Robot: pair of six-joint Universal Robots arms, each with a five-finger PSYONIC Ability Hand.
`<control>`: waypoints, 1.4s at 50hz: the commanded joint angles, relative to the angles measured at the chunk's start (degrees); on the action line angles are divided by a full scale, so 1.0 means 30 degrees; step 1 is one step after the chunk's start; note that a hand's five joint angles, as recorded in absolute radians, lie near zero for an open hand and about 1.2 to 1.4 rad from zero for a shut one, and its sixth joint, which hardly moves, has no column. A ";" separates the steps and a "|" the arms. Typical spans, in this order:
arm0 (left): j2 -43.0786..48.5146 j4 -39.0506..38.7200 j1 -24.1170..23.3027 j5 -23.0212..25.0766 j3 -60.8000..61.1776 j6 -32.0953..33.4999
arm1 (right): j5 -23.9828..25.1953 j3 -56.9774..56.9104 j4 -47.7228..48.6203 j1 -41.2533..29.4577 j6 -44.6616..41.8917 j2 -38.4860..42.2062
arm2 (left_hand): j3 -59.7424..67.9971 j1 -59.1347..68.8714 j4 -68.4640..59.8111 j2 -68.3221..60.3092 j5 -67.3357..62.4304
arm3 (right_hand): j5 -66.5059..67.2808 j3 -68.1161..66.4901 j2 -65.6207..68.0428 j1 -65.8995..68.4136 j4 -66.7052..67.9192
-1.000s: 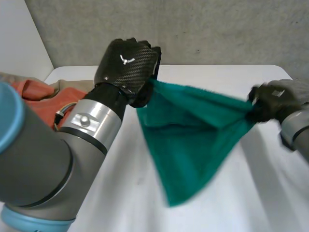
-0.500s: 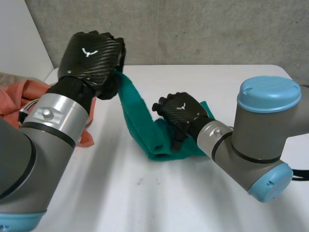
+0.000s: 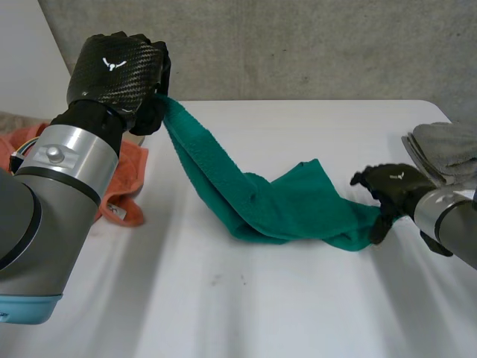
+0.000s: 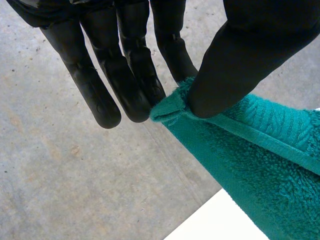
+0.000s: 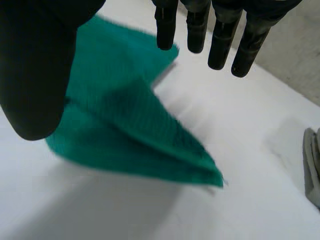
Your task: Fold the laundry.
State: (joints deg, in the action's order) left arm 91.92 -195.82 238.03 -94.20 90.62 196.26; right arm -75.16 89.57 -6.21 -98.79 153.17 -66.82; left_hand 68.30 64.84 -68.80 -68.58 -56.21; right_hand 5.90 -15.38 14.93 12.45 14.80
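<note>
A green towel (image 3: 276, 205) hangs from my raised left hand (image 3: 119, 71) down to the table, where its lower part lies bunched. In the left wrist view my left hand (image 4: 220, 65) pinches a corner of the towel (image 4: 260, 165) between thumb and fingers. My right hand (image 3: 387, 190) hovers by the towel's far end at the right, touching or just off it. In the right wrist view my right hand (image 5: 35, 75) has straight fingers and a spread thumb, and the towel's corner (image 5: 130, 135) lies on the table below it, not held.
An orange cloth (image 3: 123, 186) lies in a heap at the table's left, behind my left arm. A folded grey cloth (image 3: 447, 149) sits at the table's right edge. The white table (image 3: 246, 306) has free room in front.
My right hand let go of the towel and drew back to the right. The towel's right end dropped onto the table. My left hand moved further left and up with its corner.
</note>
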 commanded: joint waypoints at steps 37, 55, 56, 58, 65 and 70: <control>0.2812 0.6092 0.2601 0.0083 0.2546 0.5298 | -0.0814 -0.0823 -0.7540 0.1847 -1.2206 -0.5326 | 0.3901 0.5052 -0.3734 -0.3807 -0.4596 | 2.1368 -2.1540 2.1689 2.2518 2.1735; 1.1193 0.4079 0.1632 -0.0591 -0.9985 0.7617 | -0.5503 -0.9195 -0.3124 -0.1200 -1.2530 0.2643 | 0.3901 0.5052 -0.3734 -0.3807 -0.4596 | 2.1368 -2.1540 2.1689 2.2518 2.1735; 1.1659 0.2594 0.1720 -0.0620 -1.1646 0.7821 | -0.5503 -0.9781 -0.2304 -0.1200 -1.2530 0.2760 | 0.3901 0.5052 -0.3734 -0.3807 -0.4596 | 2.1368 -2.1540 2.1689 2.2518 2.1735; 1.2072 0.0830 0.1895 -0.0620 -1.3208 0.8318 | -0.5416 -1.1417 0.0845 -0.1258 -1.2414 0.3053 | 0.3901 0.5052 -0.3734 -0.3807 -0.4596 | 2.1368 -2.1540 2.1689 2.2518 2.1735; 1.2514 -0.6585 0.2511 -0.0766 -1.6878 0.9816 | -0.3923 -1.3010 1.2633 -0.1727 -1.2296 0.3055 | 0.3901 0.5052 -0.3734 -0.3807 -0.4596 | 2.1368 -2.1540 2.1689 2.2518 2.1735; 1.2367 -0.7559 0.2716 -0.1001 -1.6149 0.8441 | -0.3423 -1.2893 1.5429 -0.1786 -1.2267 0.3230 | 0.3901 0.5052 -0.3734 -0.3807 -0.4596 | 2.1368 -2.1540 2.1689 2.2518 2.1735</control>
State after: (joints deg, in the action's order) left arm 129.69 -213.25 245.57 -96.55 40.50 224.79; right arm -87.34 50.24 29.46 -103.93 116.28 -57.28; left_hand 68.41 64.84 -68.84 -68.68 -56.21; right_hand 56.38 -67.65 67.31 57.02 68.04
